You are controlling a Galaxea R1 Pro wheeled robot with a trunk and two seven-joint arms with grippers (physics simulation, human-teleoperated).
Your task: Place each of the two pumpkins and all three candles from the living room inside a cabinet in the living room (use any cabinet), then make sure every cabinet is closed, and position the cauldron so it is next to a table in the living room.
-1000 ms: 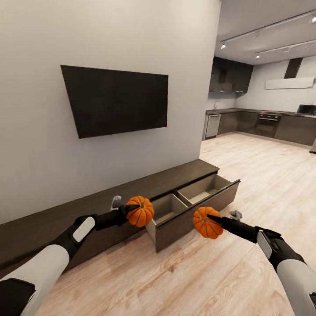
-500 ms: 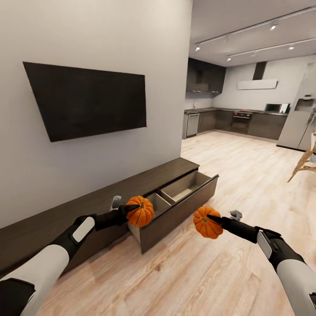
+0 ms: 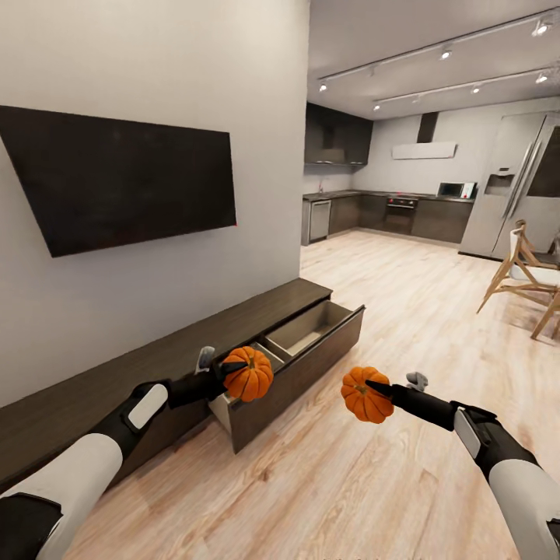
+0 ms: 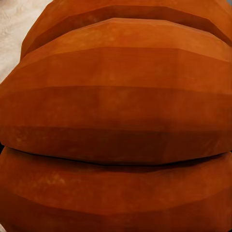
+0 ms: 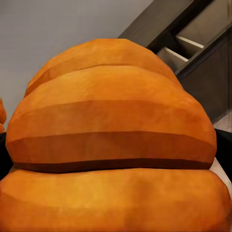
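Observation:
My left gripper (image 3: 233,372) is shut on one orange ribbed pumpkin (image 3: 249,375), held just above the near corner of the open drawer (image 3: 294,364). That pumpkin's skin (image 4: 116,125) crowds the left wrist view. My right gripper (image 3: 375,386) is shut on the second pumpkin (image 3: 362,396), held over the wooden floor to the right of the drawer; it looms large in the right wrist view (image 5: 111,145). The long dark brown cabinet (image 3: 155,362) runs along the wall, its drawer pulled out with pale divided compartments. Candles, cauldron and coffee table are out of view.
A black TV (image 3: 117,179) hangs on the wall above the cabinet. A dark kitchen (image 3: 373,214) and a fridge (image 3: 509,187) lie at the far end. Wooden chairs (image 3: 529,276) stand at the right. Pale wood floor (image 3: 404,311) stretches ahead.
The whole view has swung to the right, so the cabinet and TV slid left and the fridge and chairs came in. Both arms hold the pumpkins in the same pose.

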